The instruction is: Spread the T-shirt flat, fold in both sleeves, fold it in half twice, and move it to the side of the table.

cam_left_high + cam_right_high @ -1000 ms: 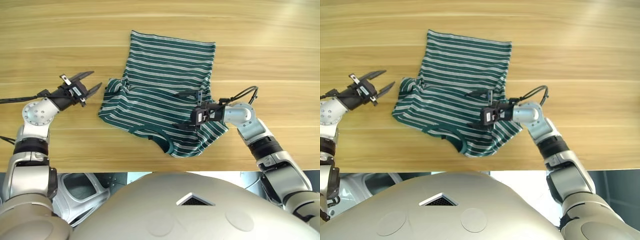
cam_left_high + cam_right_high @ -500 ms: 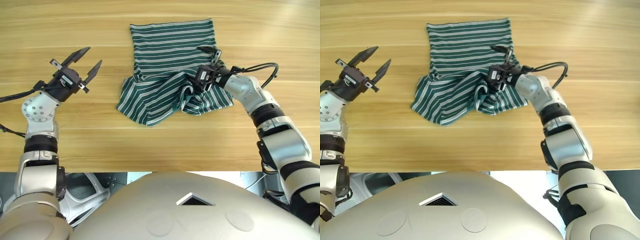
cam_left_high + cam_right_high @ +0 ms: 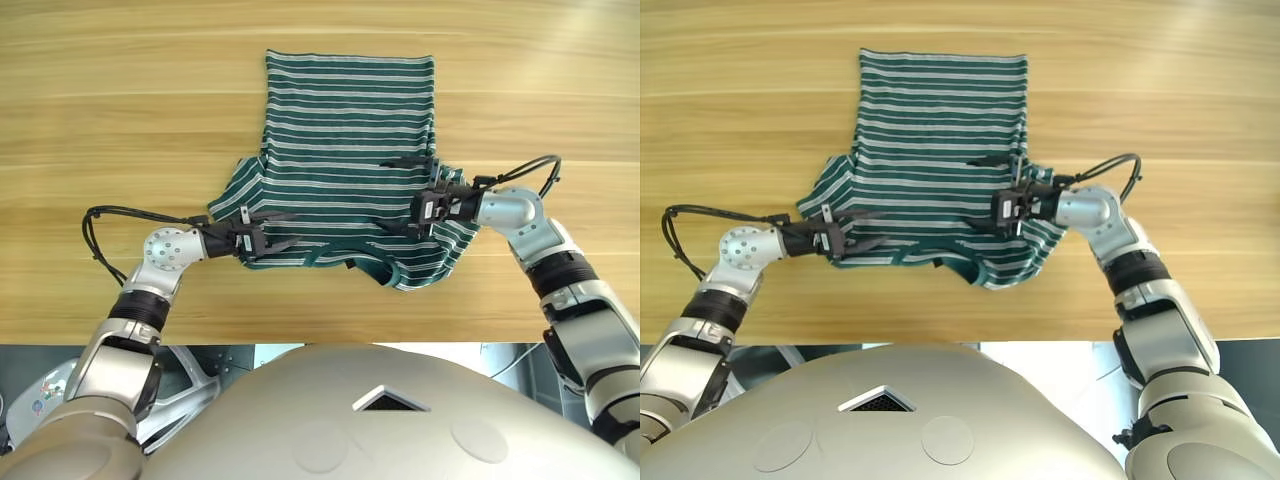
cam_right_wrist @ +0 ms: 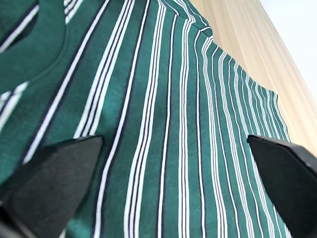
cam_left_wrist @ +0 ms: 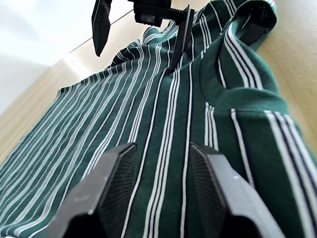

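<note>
Judging by the bunched near-right corner, expect soft, light, limp cloth from the T-shirt (image 3: 345,120), likely to rumple and drag rather than slide as one piece. Lies in the middle of the table (image 3: 100,80), collar near, hem far. Met near left by the left gripper (image 3: 297,227), fingers apart and pinching nothing; near right by the right gripper (image 3: 382,195), splayed wide over the crumpled part. Best pinched at shoulder seams or sleeve edges, top layer only, then drawn outward to flatten.

T-shirt (image 3: 345,130): matt striped knit cloth. Tabletop (image 3: 120,90): smooth wood grain, faint sheen. Left tool (image 5: 161,148) fingers (image 5: 116,183): matt black plastic.
</note>
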